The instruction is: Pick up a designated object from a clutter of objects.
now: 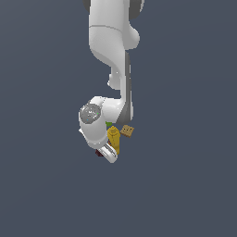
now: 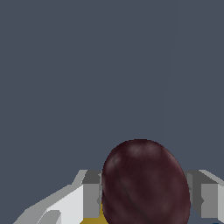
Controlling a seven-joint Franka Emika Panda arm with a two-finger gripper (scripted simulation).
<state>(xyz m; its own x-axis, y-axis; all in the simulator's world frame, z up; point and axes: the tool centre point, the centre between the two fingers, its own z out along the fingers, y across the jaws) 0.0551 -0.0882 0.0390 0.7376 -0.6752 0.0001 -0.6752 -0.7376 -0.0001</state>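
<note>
The dark maroon ball (image 2: 145, 183) fills the gap between my two fingers in the wrist view, and both grey fingers (image 2: 91, 197) press against its sides. In the exterior view only a dark red sliver of the ball (image 1: 99, 152) shows beside my gripper (image 1: 105, 155), which is low among the clutter. The gripper is shut on the ball. The tall yellow bottle-like object (image 1: 114, 138) stands right beside the hand. A bit of the green cup (image 1: 109, 124) peeks out behind it. The tan cracker (image 1: 127, 131) lies to the exterior view's right. The tiny blue piece is hidden.
The white arm (image 1: 111, 41) comes down from the top of the exterior view and covers much of the clutter. A strip of yellow (image 2: 94, 217) shows next to one finger in the wrist view. The floor is plain grey-blue all around.
</note>
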